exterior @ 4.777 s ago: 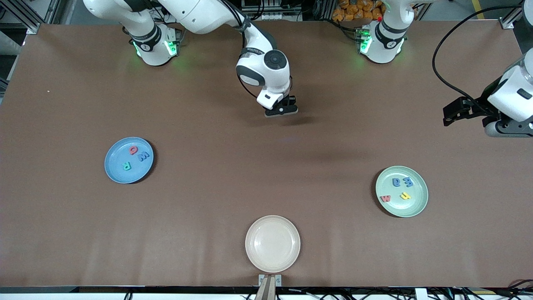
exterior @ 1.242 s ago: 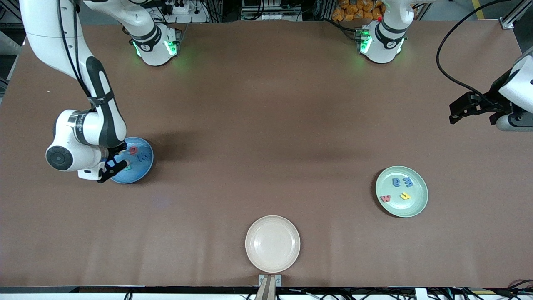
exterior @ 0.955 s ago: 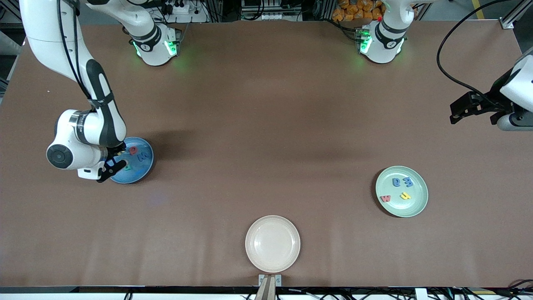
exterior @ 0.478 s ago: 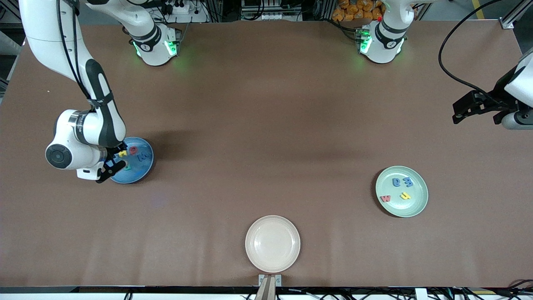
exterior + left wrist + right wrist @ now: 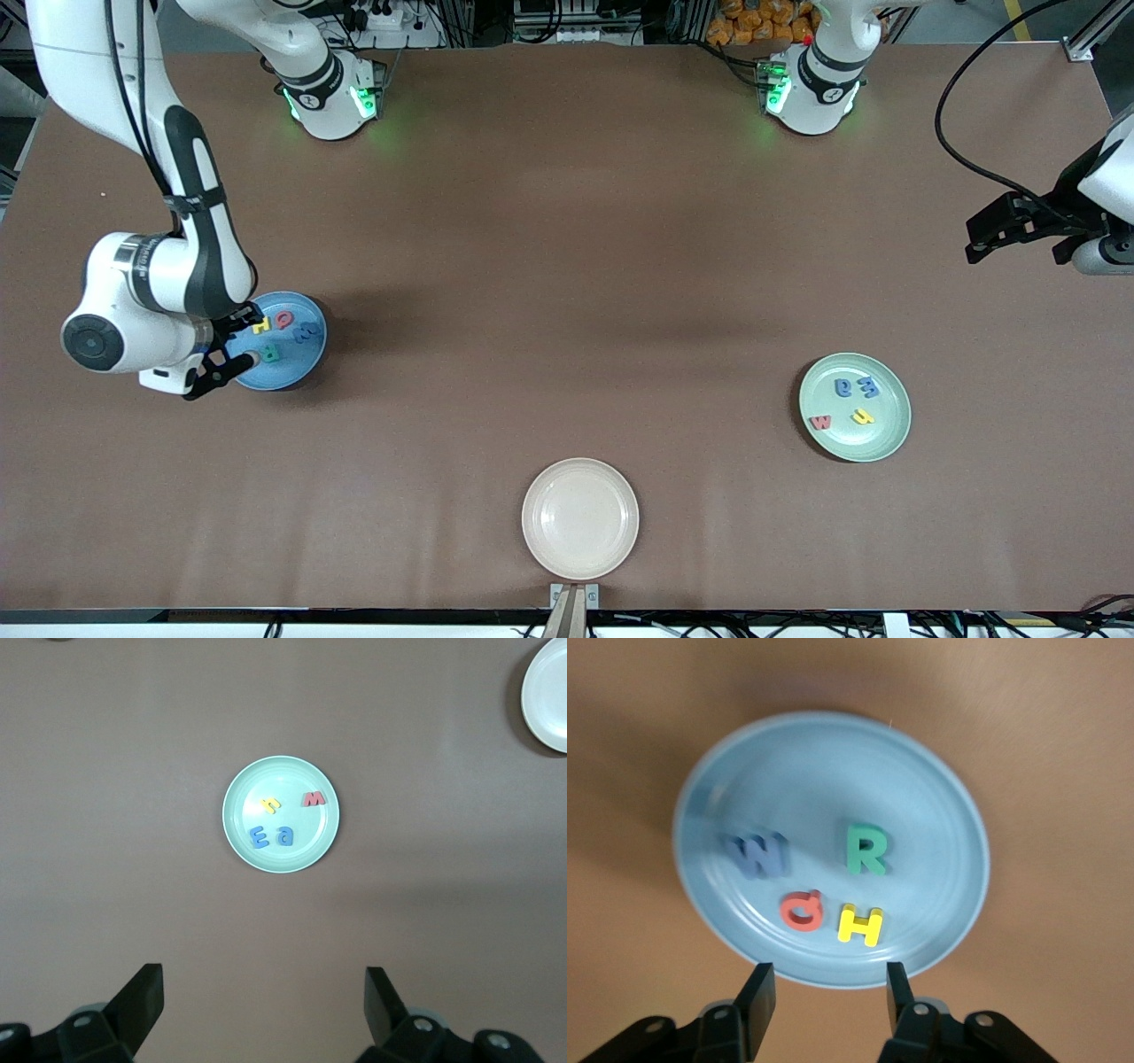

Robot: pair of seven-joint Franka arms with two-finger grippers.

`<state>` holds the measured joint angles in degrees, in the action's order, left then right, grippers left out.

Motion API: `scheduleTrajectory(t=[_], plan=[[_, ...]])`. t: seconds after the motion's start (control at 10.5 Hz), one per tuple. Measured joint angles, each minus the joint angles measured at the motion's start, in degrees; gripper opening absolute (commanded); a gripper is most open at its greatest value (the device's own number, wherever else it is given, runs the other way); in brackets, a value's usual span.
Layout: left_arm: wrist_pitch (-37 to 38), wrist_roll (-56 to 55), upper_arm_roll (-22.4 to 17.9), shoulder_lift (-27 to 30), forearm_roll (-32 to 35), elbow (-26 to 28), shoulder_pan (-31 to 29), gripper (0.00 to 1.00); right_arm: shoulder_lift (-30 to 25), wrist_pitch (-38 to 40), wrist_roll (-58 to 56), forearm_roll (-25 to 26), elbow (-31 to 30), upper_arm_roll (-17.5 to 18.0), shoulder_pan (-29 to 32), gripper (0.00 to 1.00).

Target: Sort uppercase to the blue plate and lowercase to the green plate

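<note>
Uppercase H (image 5: pixel 860 924), yellow, lies flat in your blue plate (image 5: pixel 939 797) by its rim toward the right arm's end, beside Q, under the empty, parted right gripper (image 5: pixel 824 985); left gripper (image 5: pixel 264 997) waits wide open.

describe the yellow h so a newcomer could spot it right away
Find the blue plate toward the right arm's end of the table, under the open right gripper. Four foam capitals lie in it; the yellow H sits beside the red Q, the only yellow one.
</note>
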<state>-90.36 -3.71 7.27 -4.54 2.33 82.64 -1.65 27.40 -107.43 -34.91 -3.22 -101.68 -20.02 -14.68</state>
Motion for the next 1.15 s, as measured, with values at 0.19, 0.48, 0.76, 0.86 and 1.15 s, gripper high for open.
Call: scheduleTrajectory(t=[0.19, 0.48, 0.76, 0.86, 1.15], plan=[[0.0, 0.0, 0.0, 0.0, 0.0, 0.0, 0.0, 1.0, -1.7, 5.3, 3.2, -0.1, 5.2, 0.3, 0.5, 0.6], [0.0, 0.0, 0.0, 0.0, 0.0, 0.0, 0.0, 1.0, -8.0, 11.5, 14.5, -0.1, 9.6, 5.6, 3.6, 1.0], [0.0, 0.0, -0.1, -0.1, 0.0, -0.1, 0.0, 1.0, -15.5, 17.6, 21.6, -0.1, 12.9, 10.3, 5.8, 1.0], [0.0, 0.0, -0.1, -0.1, 0.0, -0.1, 0.0, 1.0, -16.9, 19.1, 22.0, -0.1, 14.5, 11.1, 6.7, 1.0], [0.0, 0.0, -0.1, -0.1, 0.0, -0.2, 0.0, 1.0, -21.1, 21.1, 22.0, -0.1, 16.7, 13.2, 10.4, 1.0]])
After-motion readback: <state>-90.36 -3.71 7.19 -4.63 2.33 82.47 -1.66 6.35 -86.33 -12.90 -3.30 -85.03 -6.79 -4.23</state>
